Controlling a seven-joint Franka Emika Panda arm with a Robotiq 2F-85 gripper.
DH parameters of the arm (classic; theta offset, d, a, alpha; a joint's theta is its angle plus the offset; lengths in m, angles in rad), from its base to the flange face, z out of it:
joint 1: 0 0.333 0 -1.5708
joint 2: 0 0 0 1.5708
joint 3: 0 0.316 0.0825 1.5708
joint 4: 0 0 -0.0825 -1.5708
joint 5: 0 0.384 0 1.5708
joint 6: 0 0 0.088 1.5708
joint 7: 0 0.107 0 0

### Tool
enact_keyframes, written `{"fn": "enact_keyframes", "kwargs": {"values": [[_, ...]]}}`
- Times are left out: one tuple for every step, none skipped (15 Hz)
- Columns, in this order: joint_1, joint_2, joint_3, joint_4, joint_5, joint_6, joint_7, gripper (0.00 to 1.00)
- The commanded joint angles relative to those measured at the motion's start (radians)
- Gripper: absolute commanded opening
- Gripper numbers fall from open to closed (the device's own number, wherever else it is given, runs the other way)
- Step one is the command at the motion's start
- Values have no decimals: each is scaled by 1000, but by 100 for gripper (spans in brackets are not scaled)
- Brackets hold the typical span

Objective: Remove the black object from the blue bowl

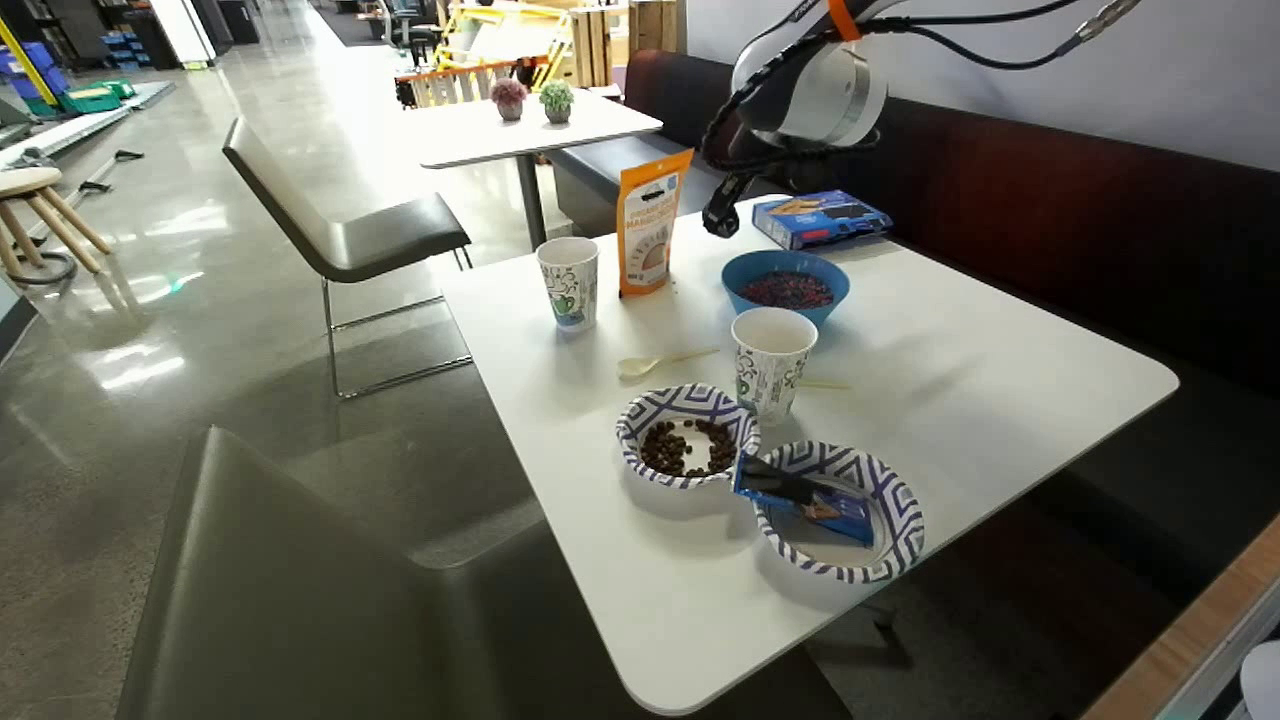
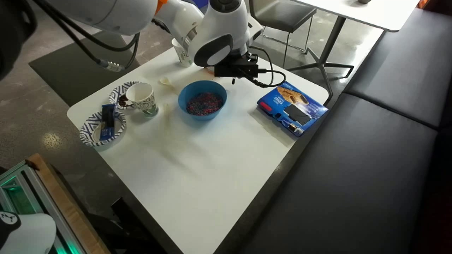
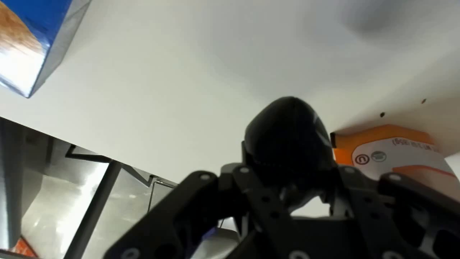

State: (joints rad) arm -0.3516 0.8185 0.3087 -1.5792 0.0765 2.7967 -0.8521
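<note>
Fingers (image 3: 260, 194) are clenched on the rounded black object (image 3: 291, 131), which juts past their tips. Near it the orange snack pouch (image 3: 399, 156) is seen, easily toppled, it is judged, so any swing to that side is best avoided. Below, the white tabletop (image 3: 161, 93) is seen; contact cannot be confirmed, though the object appears to be held above it. What is called for now is a gentle setting-down: the object should be lowered straight, well inside the tabletop's edge, and the grip eased only once the weight is borne, since a rounded form might roll if dropped. A landing spot is suggested between the pouch and the blue snack box (image 3: 36, 36). Off to one side, in both exterior views, the blue bowl (image 2: 201, 86) is shown, with the object outside it; its rim should be kept clear of during withdrawal.
</note>
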Motion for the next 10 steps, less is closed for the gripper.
{"fn": "enact_keyframes", "kwargs": {"values": [[-3, 73, 21, 62, -15, -5, -87, 15], [3, 81, 14, 66, -17, -8, -96, 15], [8, 84, 7, 68, -18, -12, -100, 56], [8, 80, 8, 64, -13, -28, -102, 67], [7, 75, 8, 60, -9, -30, -103, 73], [7, 63, 8, 50, -4, -34, -96, 80], [14, 35, -1, 32, 2, -36, -69, 88], [23, 1, -17, 12, 11, -58, -28, 95], [24, -24, -23, -4, 15, -59, -4, 100], [51, -73, -65, -29, 16, -89, 75, 100]]}}
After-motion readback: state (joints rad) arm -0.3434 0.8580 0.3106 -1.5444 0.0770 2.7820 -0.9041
